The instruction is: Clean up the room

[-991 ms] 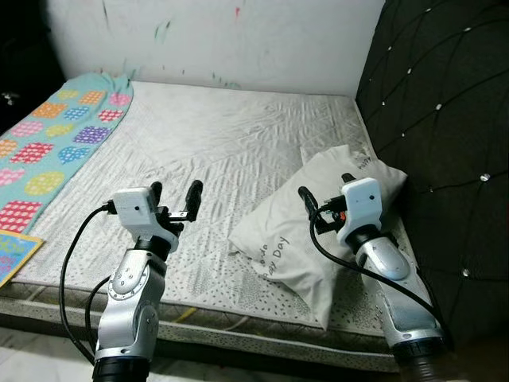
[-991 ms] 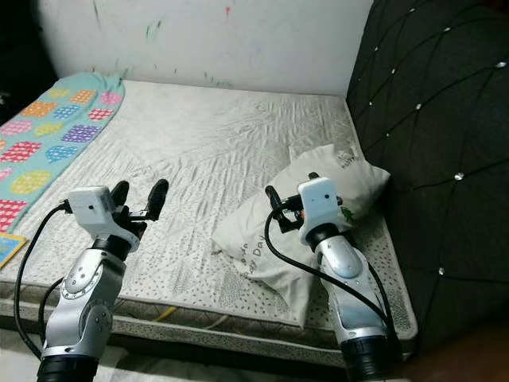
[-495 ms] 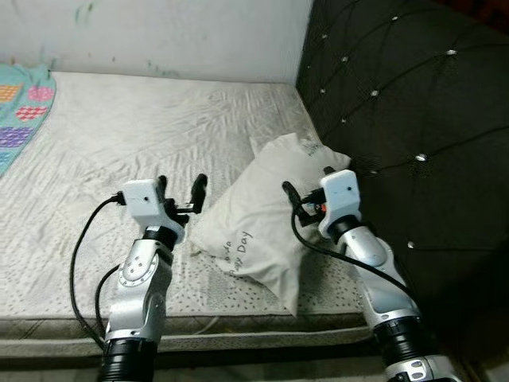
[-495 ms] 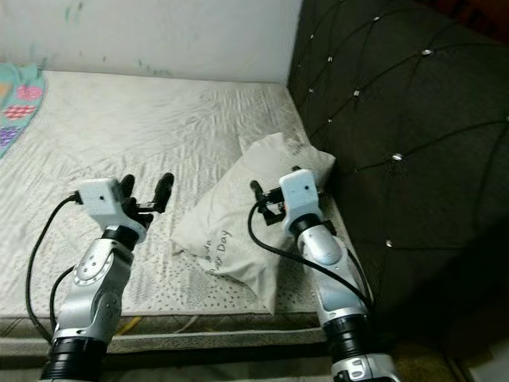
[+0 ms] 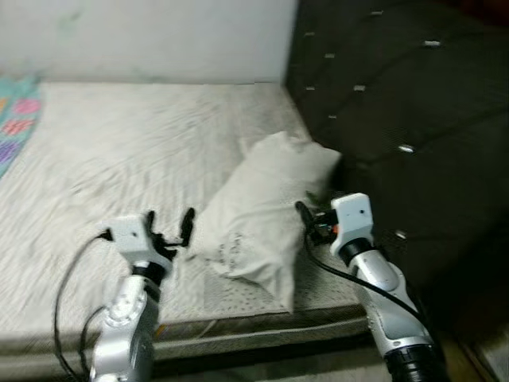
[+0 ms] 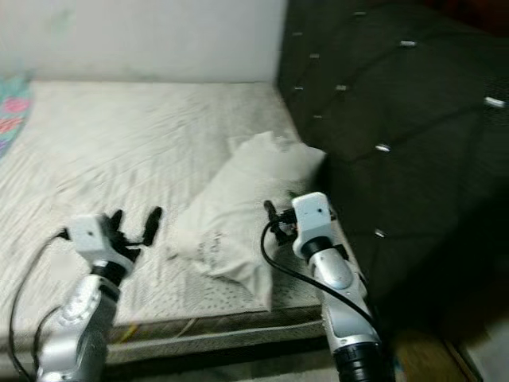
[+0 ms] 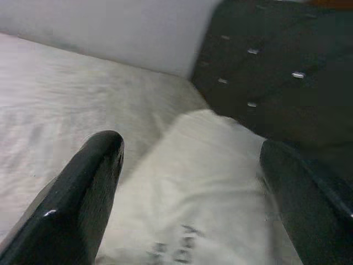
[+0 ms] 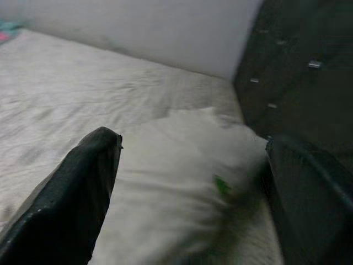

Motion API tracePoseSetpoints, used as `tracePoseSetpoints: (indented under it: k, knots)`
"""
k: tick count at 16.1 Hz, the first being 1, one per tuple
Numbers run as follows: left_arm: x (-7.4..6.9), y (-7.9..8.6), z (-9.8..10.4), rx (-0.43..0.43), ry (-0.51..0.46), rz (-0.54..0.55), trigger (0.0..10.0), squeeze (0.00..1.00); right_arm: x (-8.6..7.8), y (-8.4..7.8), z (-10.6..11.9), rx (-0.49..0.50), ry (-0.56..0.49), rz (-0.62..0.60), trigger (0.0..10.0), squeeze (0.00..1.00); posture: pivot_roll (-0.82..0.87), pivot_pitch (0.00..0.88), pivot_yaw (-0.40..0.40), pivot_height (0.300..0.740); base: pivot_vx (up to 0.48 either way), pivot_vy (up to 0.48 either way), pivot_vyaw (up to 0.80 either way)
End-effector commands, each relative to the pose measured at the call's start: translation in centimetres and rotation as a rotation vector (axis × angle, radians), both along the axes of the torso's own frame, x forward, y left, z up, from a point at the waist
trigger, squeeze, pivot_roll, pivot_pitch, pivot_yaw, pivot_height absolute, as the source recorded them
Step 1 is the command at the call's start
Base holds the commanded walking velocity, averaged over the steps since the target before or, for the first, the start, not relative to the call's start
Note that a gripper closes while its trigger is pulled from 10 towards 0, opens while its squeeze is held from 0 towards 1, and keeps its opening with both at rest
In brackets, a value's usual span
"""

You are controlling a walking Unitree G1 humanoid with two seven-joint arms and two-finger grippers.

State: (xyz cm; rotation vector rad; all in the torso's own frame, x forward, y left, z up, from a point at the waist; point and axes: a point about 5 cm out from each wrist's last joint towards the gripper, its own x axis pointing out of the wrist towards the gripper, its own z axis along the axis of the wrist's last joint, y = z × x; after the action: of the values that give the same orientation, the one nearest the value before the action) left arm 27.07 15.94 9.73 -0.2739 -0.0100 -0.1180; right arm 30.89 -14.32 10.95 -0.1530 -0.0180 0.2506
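At the near corner of the bed, where the mattress (image 5: 119, 151) meets the dark tufted headboard (image 5: 398, 103), a white pillow (image 5: 258, 211) lies askew, its lower end hanging toward the mattress edge and its upper end close against the padding. The left end effector (image 5: 169, 227) is held just beside the pillow's lower left side with its black fingers spread, and the right end effector (image 5: 312, 223) sits at the pillow's right flank near the headboard, its fingers also spread, as the wrist views show with the pillow framed between each pair. Neither one is pinching anything yet. To my eye the step in hand is turning to the right with both grippers open and empty, and handling the pillow well would mean closing on a good fold of cloth at each end rather than on loose cover, and lifting both ends evenly so the soft filling does not sag and slip out. Beyond that, the sheet is pale, patterned and wrinkled, a patchwork blanket (image 5: 14, 127) in bright colours lies at the far left edge, and a plain white wall (image 5: 151, 40) closes the bed's far side.
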Motion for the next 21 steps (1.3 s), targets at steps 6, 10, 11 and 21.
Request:
tracePoseSetpoints:
  k: [6, 10, 11, 21]
  knots:
    - [-5.9, 4.4, -0.4, 0.07, 0.055, 0.198, 10.0, 0.0, -2.7, -4.4, -0.2, 0.001, 0.022, -0.119, 10.0, 0.0, 0.05, 0.007, -0.048, 0.74, 0.0, 0.0, -0.37]
    - [-8.3, 5.7, -1.2, 0.087, 0.115, 0.251, 10.0, 0.0, -4.0, -6.3, -0.4, -0.022, 0.054, -0.167, 10.0, 0.0, 0.04, 0.024, -0.051, 0.74, 0.0, 0.0, 0.0]
    - [-8.0, 5.6, -1.1, 0.082, 0.11, 0.236, 10.0, 0.0, -4.0, -6.1, -0.4, -0.025, 0.051, -0.16, 10.0, 0.0, 0.04, 0.025, -0.047, 0.74, 0.0, 0.0, 0.0]
    - [-5.9, 4.5, 0.5, 0.076, 0.055, 0.13, 10.0, 0.0, -2.3, -4.3, 0.6, 0.005, 0.037, -0.123, 10.0, 0.0, 0.04, 0.035, -0.034, 0.74, 0.0, 0.0, -0.43]
